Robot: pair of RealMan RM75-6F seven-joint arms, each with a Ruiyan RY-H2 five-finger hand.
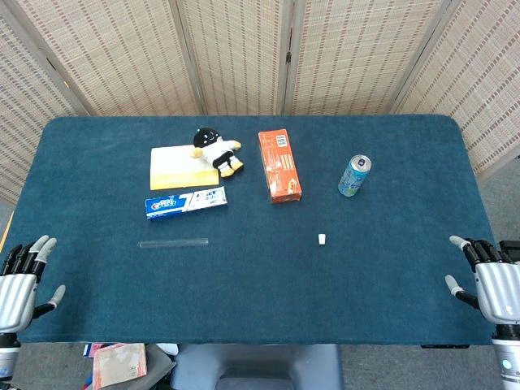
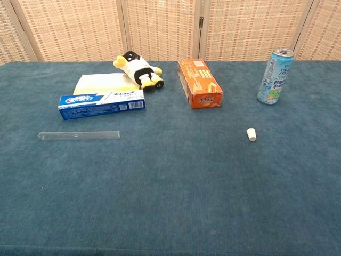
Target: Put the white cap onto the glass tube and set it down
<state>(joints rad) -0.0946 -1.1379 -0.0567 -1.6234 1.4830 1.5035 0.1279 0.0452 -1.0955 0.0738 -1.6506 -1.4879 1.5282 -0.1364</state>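
Head view shows the left hand (image 1: pixel 18 284) and right hand (image 1: pixel 487 280) at the near surface edges, fingers spread, holding nothing. Nothing is picked up yet. Farther in lie the glass tube (image 1: pixel 173 242) and, well apart, the white cap (image 1: pixel 322 239); each needs grasping first.

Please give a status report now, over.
Left robot hand and right robot hand open, at table edges. Glass tube and white cap lying apart, untouched. Nothing between them.

Matt napped cloth on table (image 2: pixel 176 186), clear smooth glass tube (image 2: pixel 79 135), glossy metal can (image 2: pixel 275 76), glossy cardbd toothpaste box (image 2: pixel 101 103), plush toy (image 2: pixel 137 70).
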